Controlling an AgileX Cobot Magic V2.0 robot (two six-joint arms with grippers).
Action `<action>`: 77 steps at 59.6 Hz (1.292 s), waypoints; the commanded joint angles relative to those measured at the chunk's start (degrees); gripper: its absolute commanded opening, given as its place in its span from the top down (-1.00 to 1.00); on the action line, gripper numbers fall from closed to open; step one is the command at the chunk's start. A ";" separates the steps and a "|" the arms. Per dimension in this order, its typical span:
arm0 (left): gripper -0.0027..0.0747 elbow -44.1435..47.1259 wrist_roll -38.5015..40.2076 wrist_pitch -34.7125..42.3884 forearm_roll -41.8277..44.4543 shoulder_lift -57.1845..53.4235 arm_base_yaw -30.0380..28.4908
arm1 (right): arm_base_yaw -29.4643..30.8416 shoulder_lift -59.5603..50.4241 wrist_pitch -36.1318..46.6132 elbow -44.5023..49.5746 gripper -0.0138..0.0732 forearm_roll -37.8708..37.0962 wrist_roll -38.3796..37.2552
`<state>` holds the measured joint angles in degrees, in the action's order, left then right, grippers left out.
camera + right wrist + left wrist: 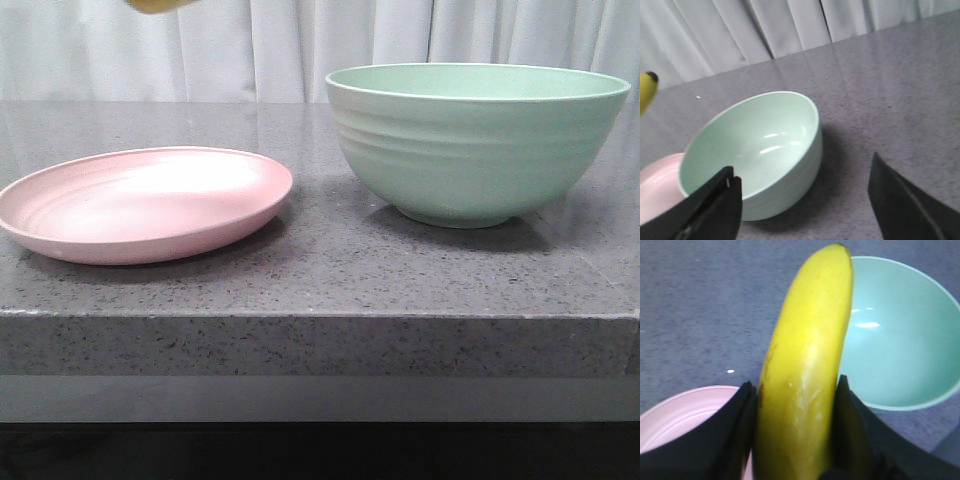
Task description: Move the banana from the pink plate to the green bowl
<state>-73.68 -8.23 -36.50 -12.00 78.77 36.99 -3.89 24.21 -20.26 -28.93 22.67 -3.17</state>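
Observation:
My left gripper (796, 390) is shut on the yellow banana (807, 365) and holds it in the air, between the pink plate (685, 407) and the green bowl (900, 340). In the front view only a yellow bit of the banana (160, 5) shows at the top edge, above the empty pink plate (140, 200); the green bowl (475, 140) stands to the right, empty. My right gripper (802, 175) is open and empty, beside the green bowl (755, 150). The banana's tip (646, 90) and the plate's edge (655, 185) show there too.
Plate and bowl stand on a grey speckled stone counter (330, 270) with its front edge near the camera. A white curtain (300, 40) hangs behind the counter.

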 commanded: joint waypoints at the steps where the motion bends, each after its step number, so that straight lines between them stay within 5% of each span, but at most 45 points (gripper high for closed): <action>1: 0.80 -2.18 0.14 3.92 -1.29 -2.07 3.25 | -1.47 3.76 4.18 -4.06 -0.57 8.10 0.98; 19: 0.80 -2.18 0.14 4.59 -1.29 -2.07 6.91 | -14.18 18.14 5.79 -11.48 -0.57 26.39 8.80; 32: 0.80 -2.18 0.14 4.59 -1.29 -2.07 6.91 | -20.57 27.23 9.34 -15.93 -0.57 29.38 10.27; 77: 0.80 -2.18 0.14 4.59 -1.29 -2.07 6.91 | -21.54 44.93 5.34 -29.20 -0.57 32.60 10.31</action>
<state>-73.68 -8.23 -36.51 -12.13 78.77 43.47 -25.21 69.03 -15.79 -55.48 53.65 6.39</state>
